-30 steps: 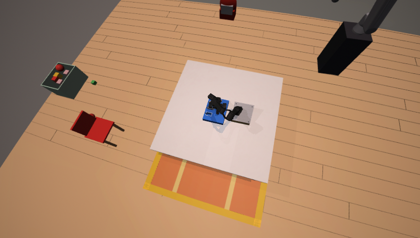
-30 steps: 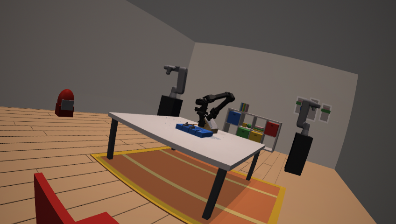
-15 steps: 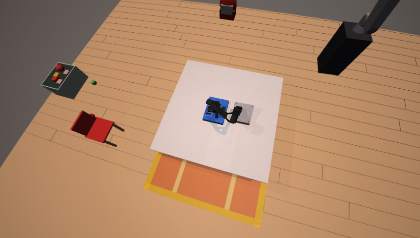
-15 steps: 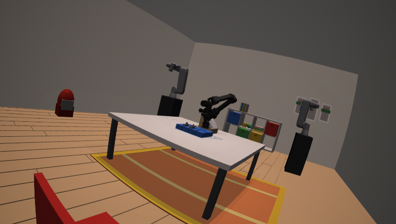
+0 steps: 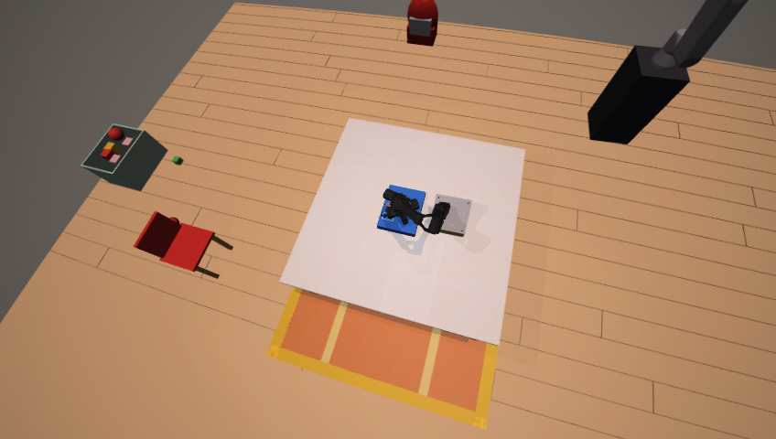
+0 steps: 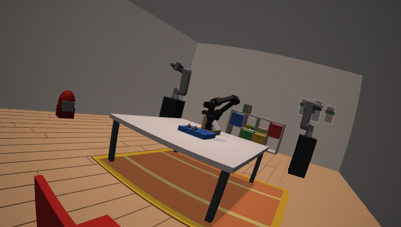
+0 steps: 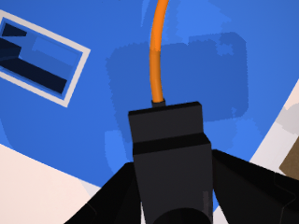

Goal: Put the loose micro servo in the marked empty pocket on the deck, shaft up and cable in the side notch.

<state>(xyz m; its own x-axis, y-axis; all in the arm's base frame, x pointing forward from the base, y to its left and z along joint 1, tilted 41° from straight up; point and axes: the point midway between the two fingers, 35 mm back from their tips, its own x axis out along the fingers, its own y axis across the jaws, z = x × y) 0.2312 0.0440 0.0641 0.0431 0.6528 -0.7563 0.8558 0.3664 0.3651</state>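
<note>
The loose micro servo is a dark block held upright, its round top partly visible at the bottom of the wrist view. Its orange cable runs toward the top of that view. My gripper is shut on the servo, above the blue deck. The marked pocket's white outline is up and left of the servo and turned at an angle to it. Dark shadow covers part of the pocket; its left end is cut off. I cannot make out the side notch.
Two fitted servos stand on the deck and are out of the wrist view. A grey plate is beside the deck, under the arm, on the white table. A brown edge shows at the right of the wrist view.
</note>
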